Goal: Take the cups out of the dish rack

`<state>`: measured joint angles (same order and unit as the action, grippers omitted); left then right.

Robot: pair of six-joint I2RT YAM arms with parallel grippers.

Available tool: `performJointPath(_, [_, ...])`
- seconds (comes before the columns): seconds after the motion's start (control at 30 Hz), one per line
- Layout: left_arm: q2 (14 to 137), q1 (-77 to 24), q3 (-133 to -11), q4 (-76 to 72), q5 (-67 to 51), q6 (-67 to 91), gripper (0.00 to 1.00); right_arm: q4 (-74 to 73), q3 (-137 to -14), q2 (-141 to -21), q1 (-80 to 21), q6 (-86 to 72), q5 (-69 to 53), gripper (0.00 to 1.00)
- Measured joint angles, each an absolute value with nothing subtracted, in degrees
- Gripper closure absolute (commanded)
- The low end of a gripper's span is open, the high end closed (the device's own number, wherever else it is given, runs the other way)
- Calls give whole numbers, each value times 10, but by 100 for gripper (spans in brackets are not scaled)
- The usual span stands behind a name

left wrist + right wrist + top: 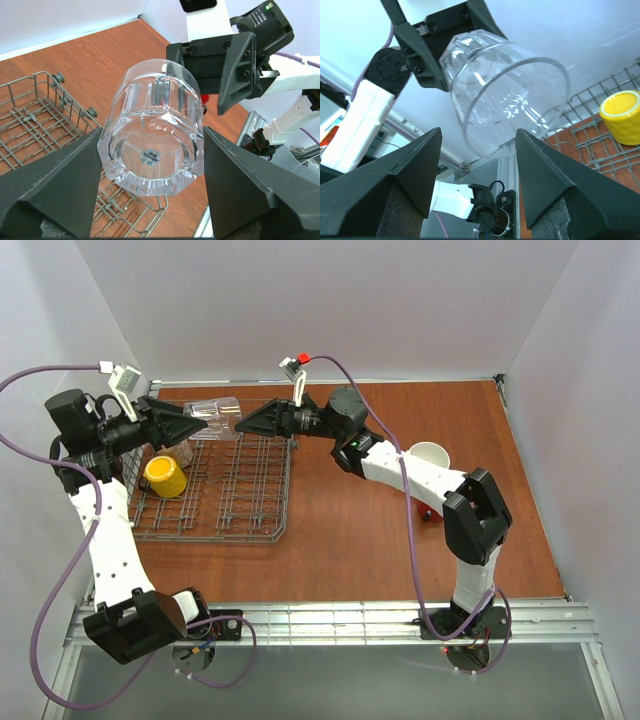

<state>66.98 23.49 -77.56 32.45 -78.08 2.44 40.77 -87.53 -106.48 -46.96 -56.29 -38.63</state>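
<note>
My left gripper (152,131) is shut on the base of the clear glass tumbler (155,125), which it holds on its side in the air above the far edge of the dish rack (215,495). The tumbler's (215,418) mouth points at my right gripper (245,422). That gripper (479,131) is open, and the tumbler's rim (510,90) sits just past its fingertips without touching them. A yellow mug (165,477) stands in the left part of the rack and also shows in the right wrist view (622,115).
A pale cup (428,455) stands on the brown table to the right, behind my right arm. Something red (432,512) shows partly under that arm. White walls close in the table on three sides. The metal rail runs along the near edge.
</note>
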Motion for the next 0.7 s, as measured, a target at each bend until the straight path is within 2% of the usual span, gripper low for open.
performJointPath(0.1, [670, 235, -775, 322, -782, 27, 100, 436, -879, -1075, -477, -585, -393, 45])
performJointPath(0.2, [670, 235, -773, 321, -785, 29, 100, 462, -880, -1085, -478, -604, -394, 55])
performJointPath(0.23, [670, 234, -773, 321, -787, 29, 100, 468, -880, -1088, -478, -610, -394, 60])
performJointPath(0.33, [670, 232, -773, 319, -783, 28, 100, 483, -893, -1105, -480, -623, -398, 88])
performJointPath(0.47, [672, 234, -767, 315, -781, 36, 100, 508, -900, -1112, -481, -644, -405, 98])
performJointPath(0.57, [672, 234, -764, 317, -789, 50, 100, 532, -900, -1116, -480, -646, -420, 99])
performJointPath(0.6, [672, 234, -763, 317, -791, 53, 90, 537, -900, -1117, -479, -646, -422, 99])
performJointPath(0.67, [672, 234, -759, 317, -792, 56, 61, 542, -896, -1118, -479, -646, -424, 99])
performJointPath(0.7, [672, 234, -757, 317, -792, 57, 36, 547, -891, -1117, -479, -645, -423, 99])
